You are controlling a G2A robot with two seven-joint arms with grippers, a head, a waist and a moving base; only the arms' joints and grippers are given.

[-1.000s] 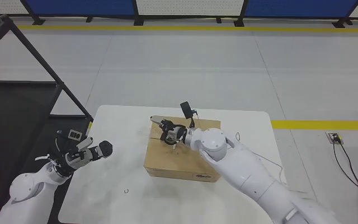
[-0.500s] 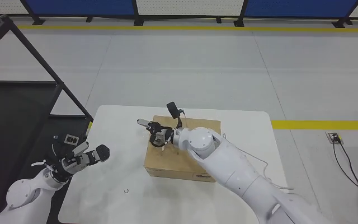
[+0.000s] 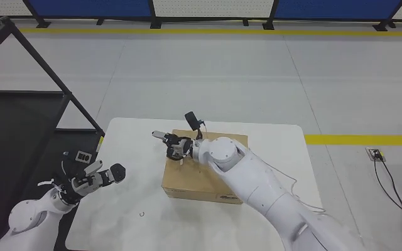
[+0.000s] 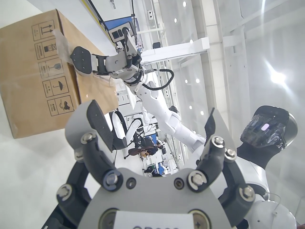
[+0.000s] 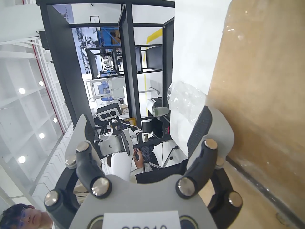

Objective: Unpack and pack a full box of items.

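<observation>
A shut cardboard box [image 3: 207, 172] stands in the middle of the white table [image 3: 132, 135]. My right gripper [image 3: 164, 139] hovers over the box's top left corner, open, with one finger [image 5: 202, 122] lying just above the box top [image 5: 257, 84]. A crumpled strip of clear tape [image 5: 185, 98] sticks out past the box's edge in front of that finger. The left wrist view shows the same tape [image 4: 60, 41] on the box's upper edge beside the right gripper [image 4: 82, 59]. My left gripper [image 3: 116, 170] hangs open and holds nothing near the table's left edge, facing the box [image 4: 35, 72].
A black metal rack [image 3: 38, 113] stands left of the table, close to the left arm. A small ring-shaped object [image 3: 142, 214] lies on the table near its front. The box takes up the table's middle, with bare surface left of it.
My right gripper has slid left across the box top to its left edge. The left gripper has drawn back a little toward the table's left front.
</observation>
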